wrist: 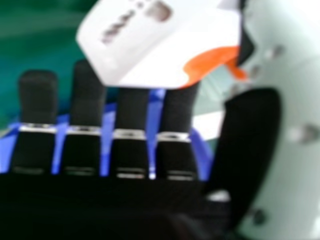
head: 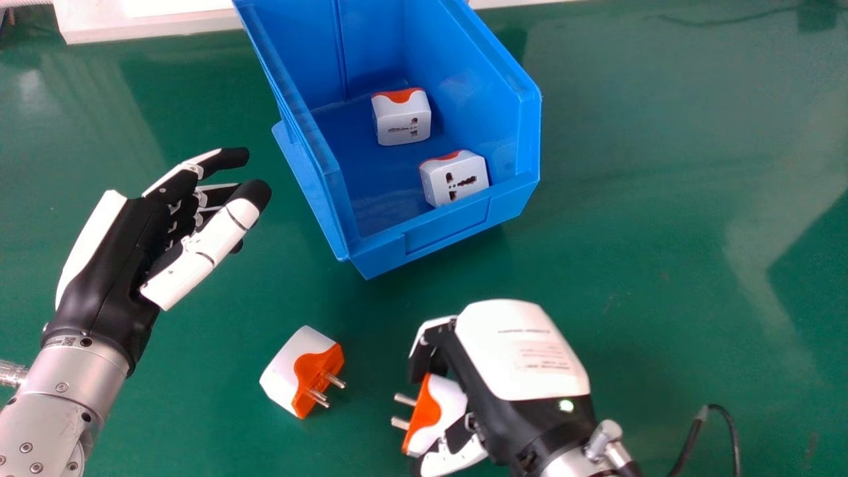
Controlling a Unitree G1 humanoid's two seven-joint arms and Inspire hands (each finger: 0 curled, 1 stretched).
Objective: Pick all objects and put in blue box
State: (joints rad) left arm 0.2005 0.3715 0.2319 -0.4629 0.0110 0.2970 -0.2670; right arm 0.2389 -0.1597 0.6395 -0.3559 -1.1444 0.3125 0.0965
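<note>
My right hand [head: 520, 351] is low in the head view, its fingers and thumb curled round a white and orange plug adapter [head: 442, 405] whose pins point left. In the right hand view, that adapter [wrist: 150, 55] lies against the fingers of my right hand [wrist: 131, 112]. Left of it on the table is a second adapter [head: 285, 371], pins towards the right. My left hand [head: 126, 255] hangs relaxed and empty, left of the blue box [head: 440, 235]. Inside the box sit two more adapters, one farther back [head: 403, 126] and one near the front wall [head: 464, 182].
The green table [head: 649, 245] extends around the box. A black cable [head: 719, 411] curves over it at the lower right. Beyond the far edge, at the upper left, is a pale surface [head: 146, 25].
</note>
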